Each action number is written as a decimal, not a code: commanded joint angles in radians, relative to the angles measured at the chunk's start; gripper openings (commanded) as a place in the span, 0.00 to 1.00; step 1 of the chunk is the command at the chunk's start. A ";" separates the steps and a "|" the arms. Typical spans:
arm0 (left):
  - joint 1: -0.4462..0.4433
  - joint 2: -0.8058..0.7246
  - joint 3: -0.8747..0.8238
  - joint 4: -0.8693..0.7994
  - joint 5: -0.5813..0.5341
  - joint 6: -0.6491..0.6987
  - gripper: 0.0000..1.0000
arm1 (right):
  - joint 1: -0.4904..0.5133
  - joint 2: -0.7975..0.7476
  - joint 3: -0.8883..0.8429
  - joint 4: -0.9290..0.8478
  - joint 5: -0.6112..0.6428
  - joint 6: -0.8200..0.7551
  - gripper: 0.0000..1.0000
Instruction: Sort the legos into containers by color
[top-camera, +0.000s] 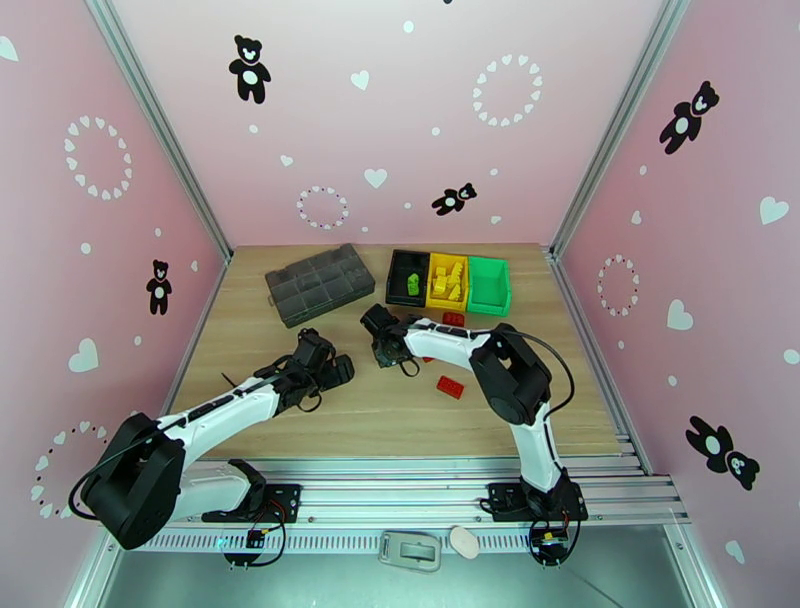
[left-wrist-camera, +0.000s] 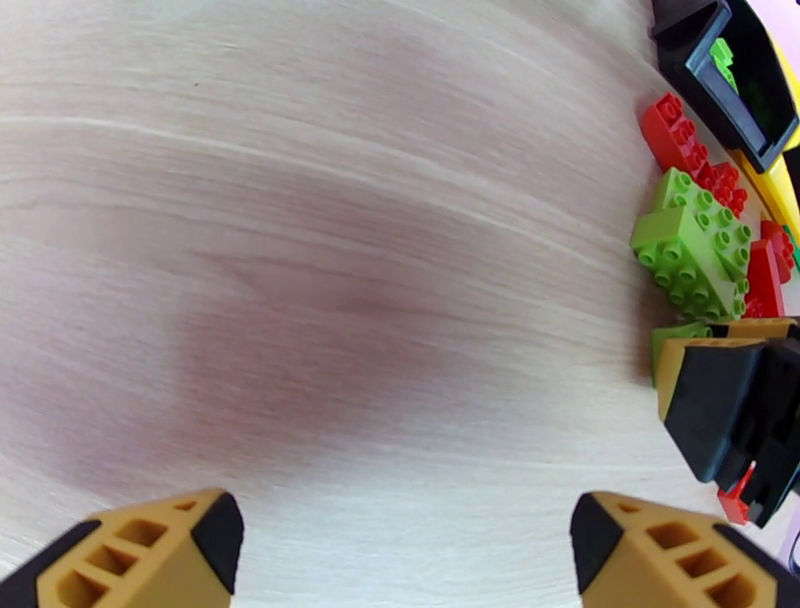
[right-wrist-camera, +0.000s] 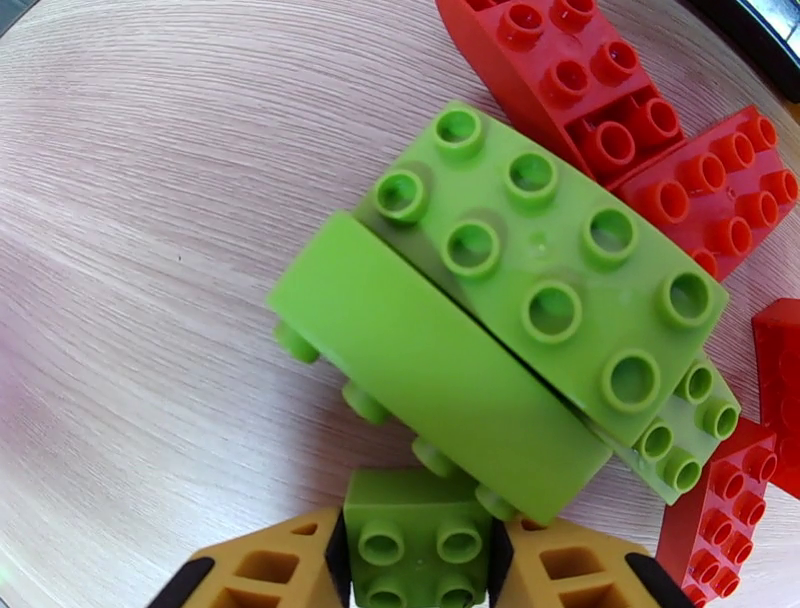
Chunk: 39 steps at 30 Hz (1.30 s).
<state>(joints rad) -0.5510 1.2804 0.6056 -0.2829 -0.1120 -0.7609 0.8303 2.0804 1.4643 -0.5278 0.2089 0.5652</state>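
3 joined containers (top-camera: 470, 283) stand at the tabletop's (top-camera: 380, 415) far edge, right of centre; the loose legos (right-wrist-camera: 640, 180) lie just in front of them. The step looks like lifting 1 small green lego (right-wrist-camera: 415, 520); raise it straight up, clear of the big green brick (right-wrist-camera: 450, 370) just beside it. The right gripper (right-wrist-camera: 418, 552) has its jaws closed against that small lego's 2 sides; the left gripper (left-wrist-camera: 407, 528) hangs wide open over bare wood, holding nothing.

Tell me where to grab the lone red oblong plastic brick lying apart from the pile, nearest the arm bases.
Take the red oblong plastic brick across its narrow width, pads on the two long side walls, straight down from above. It seems to lie flat and alone on the wooden table, so both long sides look free; turn the wrist to match its slant.
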 joint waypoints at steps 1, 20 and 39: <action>0.006 0.006 -0.010 0.026 0.027 -0.010 0.92 | 0.003 0.006 0.013 -0.034 0.030 -0.005 0.33; 0.041 0.214 0.329 0.185 0.315 0.011 0.96 | -0.132 -0.249 0.002 -0.044 -0.055 -0.056 0.27; 0.186 0.596 0.730 0.287 0.453 -0.110 0.92 | -0.322 0.156 0.651 -0.191 -0.068 -0.121 0.28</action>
<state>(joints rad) -0.3794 1.8576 1.2930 -0.0074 0.3122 -0.8513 0.5167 2.1750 2.0277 -0.6590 0.1410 0.4595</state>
